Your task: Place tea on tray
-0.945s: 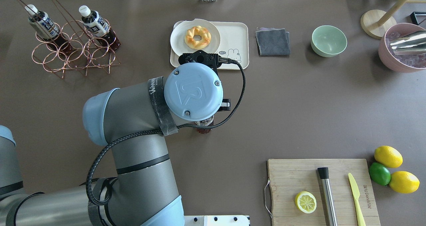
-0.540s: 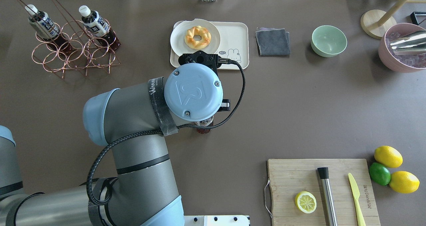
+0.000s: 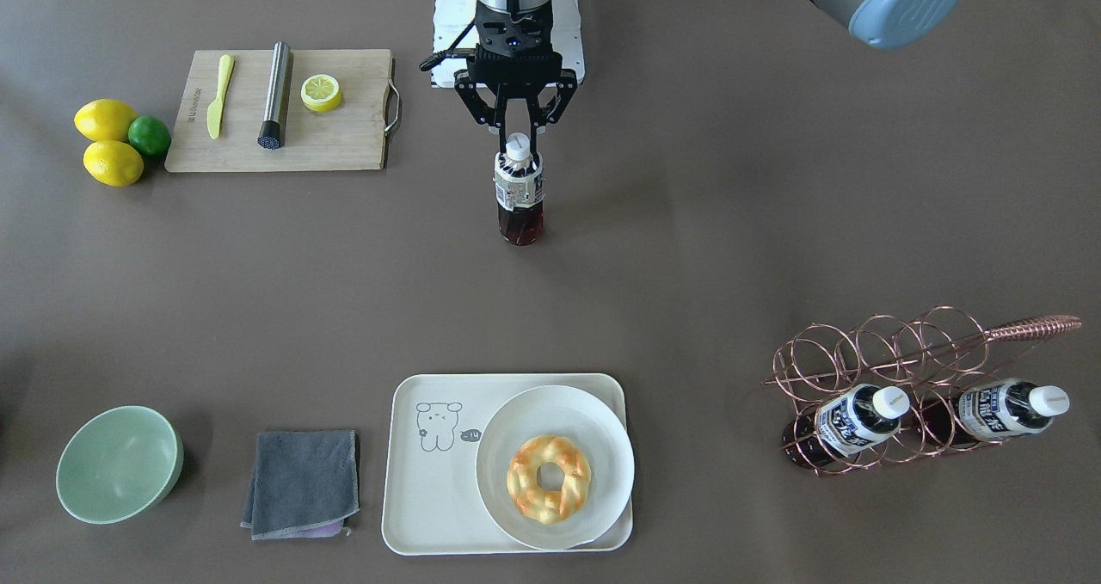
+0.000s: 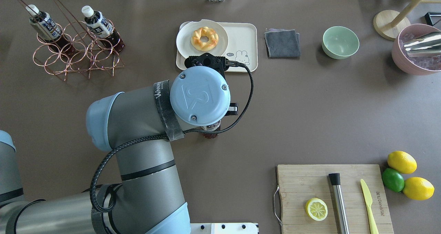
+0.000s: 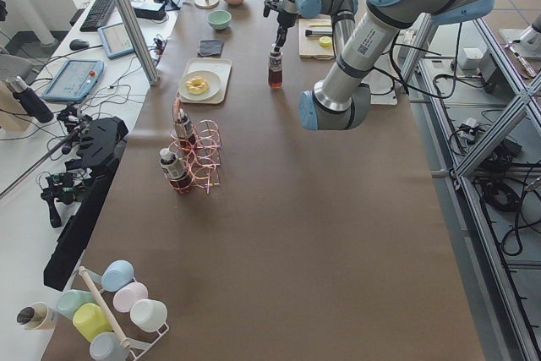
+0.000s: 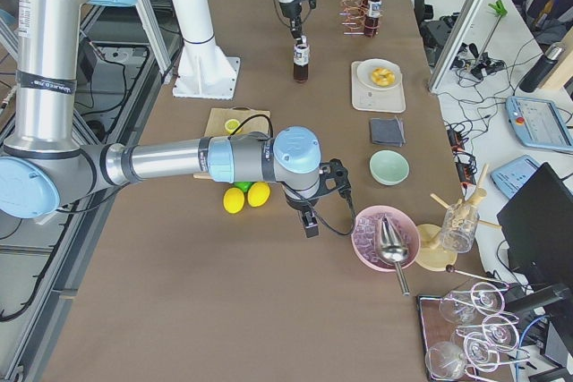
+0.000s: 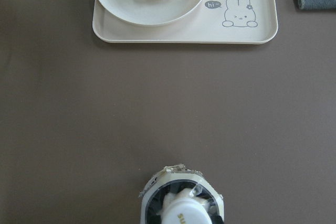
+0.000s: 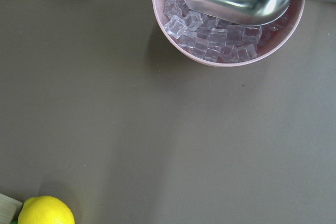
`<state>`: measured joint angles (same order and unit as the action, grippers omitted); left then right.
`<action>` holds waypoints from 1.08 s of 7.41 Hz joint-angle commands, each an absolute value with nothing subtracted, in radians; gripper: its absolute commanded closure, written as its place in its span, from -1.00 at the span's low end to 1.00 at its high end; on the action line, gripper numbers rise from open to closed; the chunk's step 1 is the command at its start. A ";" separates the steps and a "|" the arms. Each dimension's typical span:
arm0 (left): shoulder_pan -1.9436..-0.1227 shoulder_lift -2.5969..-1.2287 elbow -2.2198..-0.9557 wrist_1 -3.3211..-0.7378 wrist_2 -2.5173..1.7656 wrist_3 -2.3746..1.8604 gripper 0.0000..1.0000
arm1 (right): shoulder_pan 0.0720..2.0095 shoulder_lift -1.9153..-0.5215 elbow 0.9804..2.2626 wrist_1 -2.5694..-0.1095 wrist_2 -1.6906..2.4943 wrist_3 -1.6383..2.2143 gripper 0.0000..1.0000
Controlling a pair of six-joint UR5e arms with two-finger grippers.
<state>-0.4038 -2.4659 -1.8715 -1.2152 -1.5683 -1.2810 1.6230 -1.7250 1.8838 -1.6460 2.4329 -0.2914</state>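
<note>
The tea point(image 3: 519, 195), a small bottle of dark liquid with a white cap, stands upright in the middle of the brown table. My left gripper point(image 3: 517, 142) hangs straight above it, its fingers closed on the cap. The bottle's base shows under my wrist in the overhead view point(image 4: 211, 133), and its cap shows at the bottom of the left wrist view point(image 7: 184, 216). The cream tray point(image 3: 430, 498) with the bunny drawing lies across the table, apart from the bottle, also in the left wrist view point(image 7: 252, 31). My right gripper point(image 6: 310, 219) hovers near the pink ice bowl point(image 6: 385, 239); I cannot tell whether it is open.
A white plate point(image 3: 593, 425) with a donut point(image 3: 548, 478) fills one half of the tray. A copper wire rack point(image 3: 903, 352) holds two more bottles point(image 3: 851, 419). A grey cloth point(image 3: 301, 481), a green bowl point(image 3: 119, 464), a cutting board point(image 3: 344, 137) and lemons point(image 3: 105, 119) lie around.
</note>
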 commanded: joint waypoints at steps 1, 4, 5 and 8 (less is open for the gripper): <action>-0.396 -2.465 -1.873 -1.215 -1.568 -1.282 0.07 | 1.623 -1.720 1.885 -1.644 2.431 -0.249 -1.00; -0.399 -2.464 -1.900 -1.213 -1.568 -1.282 -0.25 | 1.556 -1.668 1.928 -1.644 2.430 -0.104 -1.00; -0.405 -2.454 -1.945 -1.213 -1.569 -1.281 -0.29 | 1.501 -1.604 1.942 -1.644 2.428 0.004 -1.00; -0.596 -2.382 -2.034 -1.213 -1.734 -1.217 -0.34 | 1.298 -1.354 1.977 -1.647 2.370 0.430 -1.00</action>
<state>-0.4688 -2.4155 -2.0035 -1.2133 -1.5987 -1.2707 1.4135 -1.4846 1.9491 -1.6458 2.4080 0.1919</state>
